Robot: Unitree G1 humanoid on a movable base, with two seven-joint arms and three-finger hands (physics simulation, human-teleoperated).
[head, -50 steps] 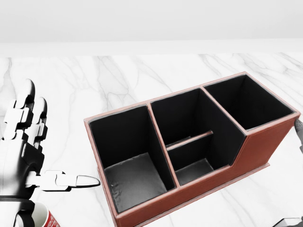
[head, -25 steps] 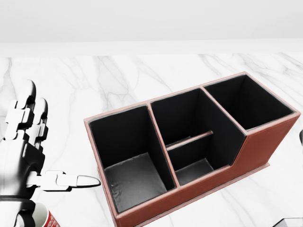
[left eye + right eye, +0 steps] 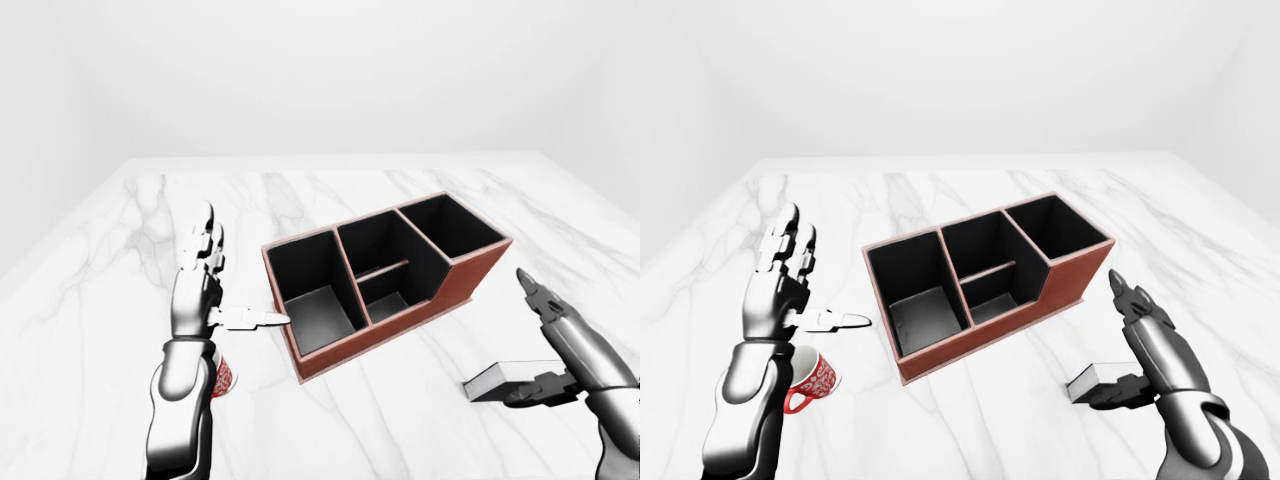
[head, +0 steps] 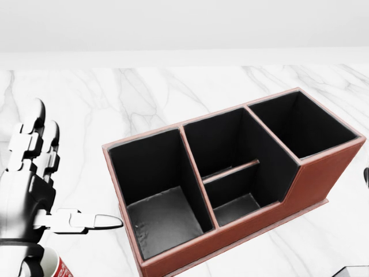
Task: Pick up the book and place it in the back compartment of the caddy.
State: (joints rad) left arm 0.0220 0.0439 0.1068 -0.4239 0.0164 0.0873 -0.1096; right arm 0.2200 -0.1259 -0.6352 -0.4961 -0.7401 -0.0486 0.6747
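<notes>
The table point(image 3: 110, 260) is bearing everything in view, its marble top running to the far edge. The caddy point(image 3: 385, 275) is sitting askew near its middle, a red-brown box with black lining and several compartments, all showing empty.

The right hand point(image 3: 1140, 350) is reaching the book point(image 3: 1102, 380) in the lower right of the right-eye view. The thumb is lying against the book's near edge while the fingers are standing up open above it, so nothing is being gripped. The book is lying flat on the table, near the caddy's low side and apart from it.

The left hand point(image 3: 790, 290) is hovering spread open beside the caddy's left end, holding nothing, with a mug point(image 3: 812, 380) just below the wrist.

Judgement: the pick-up is in hand and not yet secured. The next move is calling for the fingers to close over the book before any lift toward the caddy.

The mug is carrying a red and white pattern; no lettering is readable on it, the book or the caddy.
</notes>
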